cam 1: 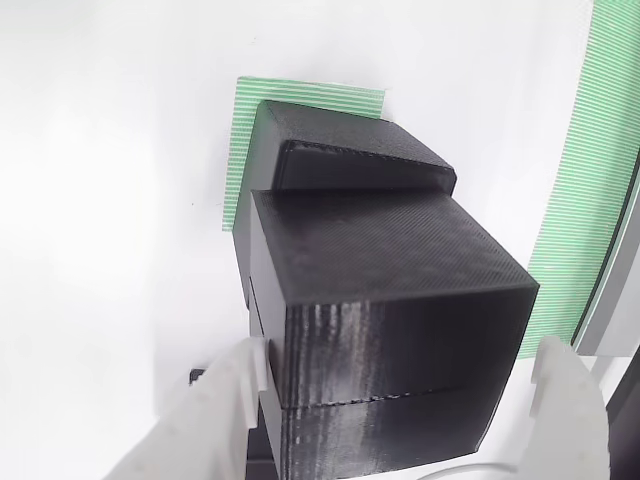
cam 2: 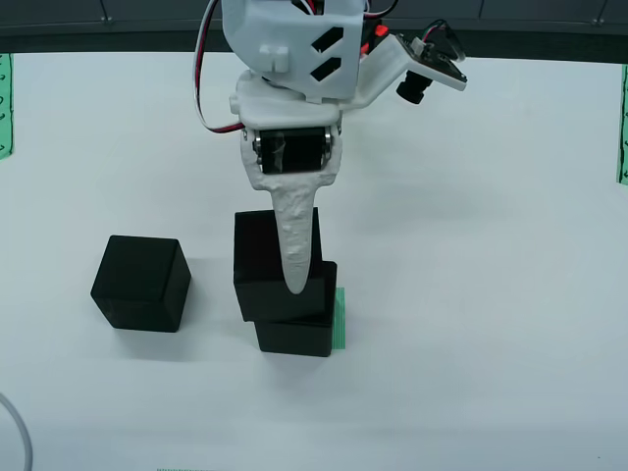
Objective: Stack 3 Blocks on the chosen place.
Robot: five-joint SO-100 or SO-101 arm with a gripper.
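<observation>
In the view from the side, one black block point(cam 2: 294, 336) sits on the chosen place point(cam 2: 340, 319), a small green striped patch. A second block point(cam 2: 265, 265) rests on top of it, shifted a little to the left. My white gripper point(cam 2: 297, 285) comes straight down over this upper block. In the view that rides on the gripper, the gripper point(cam 1: 400, 365) has a finger on each side of the upper block point(cam 1: 390, 250) and is open around it. The lower block point(cam 1: 345, 150) and the green patch point(cam 1: 300, 95) show beyond it. A third block point(cam 2: 142, 283) stands alone to the left.
A long green striped strip point(cam 1: 590, 170) runs down the right edge of the view that rides on the gripper. In the side view, green strips point(cam 2: 5, 108) mark the table's sides, a white cable point(cam 2: 15, 437) curls at the lower left, and a dark panel point(cam 2: 98, 12) borders the back.
</observation>
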